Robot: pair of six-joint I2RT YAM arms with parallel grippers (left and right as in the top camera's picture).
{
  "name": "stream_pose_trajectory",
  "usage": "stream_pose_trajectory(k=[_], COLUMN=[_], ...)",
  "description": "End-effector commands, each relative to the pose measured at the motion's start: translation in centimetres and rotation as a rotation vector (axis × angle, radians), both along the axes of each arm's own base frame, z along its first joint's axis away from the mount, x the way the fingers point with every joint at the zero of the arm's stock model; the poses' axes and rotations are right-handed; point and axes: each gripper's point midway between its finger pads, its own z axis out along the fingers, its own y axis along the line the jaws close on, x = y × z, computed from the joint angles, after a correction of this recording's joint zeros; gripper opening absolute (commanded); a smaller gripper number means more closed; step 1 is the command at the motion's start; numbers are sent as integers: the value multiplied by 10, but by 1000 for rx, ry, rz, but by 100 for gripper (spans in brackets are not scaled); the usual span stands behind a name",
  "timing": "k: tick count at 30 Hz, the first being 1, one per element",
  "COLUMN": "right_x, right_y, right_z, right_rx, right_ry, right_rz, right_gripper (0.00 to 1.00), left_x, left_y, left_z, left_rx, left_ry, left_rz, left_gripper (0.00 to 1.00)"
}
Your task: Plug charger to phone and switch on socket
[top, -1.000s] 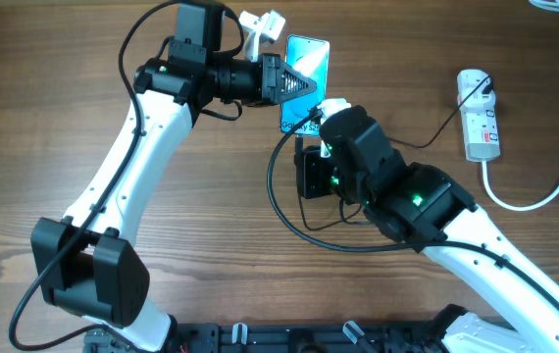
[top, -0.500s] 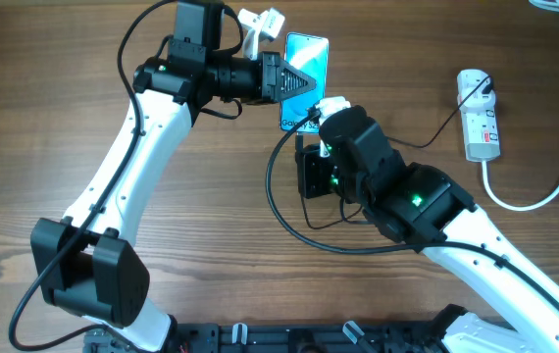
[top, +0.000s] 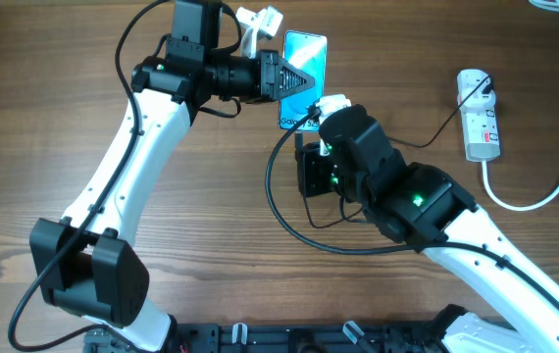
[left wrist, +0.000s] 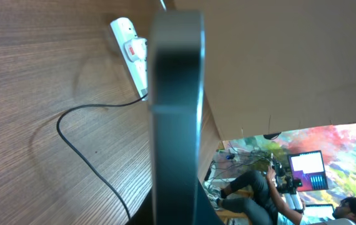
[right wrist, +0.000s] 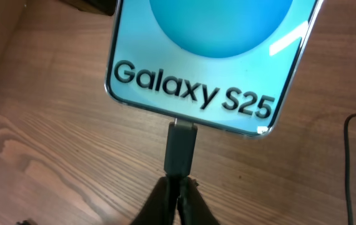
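Observation:
My left gripper (top: 302,80) is shut on the phone (top: 309,54) and holds it up off the table, its turquoise screen towards the overhead camera. In the left wrist view the phone (left wrist: 177,106) shows edge-on as a dark slab. The right wrist view shows the "Galaxy S25" screen (right wrist: 197,56), with the charger connector (right wrist: 180,145) seated in the bottom edge. My right gripper (right wrist: 178,186) is shut on the connector's base. The charger's black cable (top: 441,127) runs from under my right arm to the white socket (top: 478,126), where its plug (top: 485,90) sits.
A thick white lead (top: 544,191) curves from the socket towards the table's right edge. The socket (left wrist: 131,50) and black cable (left wrist: 81,147) also show in the left wrist view. Both arms crowd the centre of the wooden table (top: 64,118).
The phone and my left gripper have edged very slightly up and left. The right gripper stays at the phone's lower edge.

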Motion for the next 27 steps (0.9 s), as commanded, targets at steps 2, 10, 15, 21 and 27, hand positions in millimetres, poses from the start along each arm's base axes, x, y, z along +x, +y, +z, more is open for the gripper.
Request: stream_pose_trajectory(k=[2, 10, 15, 21, 27], right_x=[34, 32, 24, 12, 1], right_y=[-14, -16, -24, -81, -155], right_z=[46, 43, 47, 56, 33], right_rx=[11, 10, 44, 73, 1], right_ry=[-174, -153, -118, -53, 87], right_rz=[-125, -134, -175, -296, -492], right_gripper=[12, 40, 93, 100, 100], left_x=[-22, -15, -3, -44, -73], left_y=[-9, -5, 4, -8, -11], left_z=[8, 1, -15, 9, 44], left_rx=[-43, -3, 100, -77, -304], left_ry=[42, 32, -11, -178, -295], left_rz=[-75, -34, 35, -255, -431], left_gripper=[4, 4, 4, 4, 4])
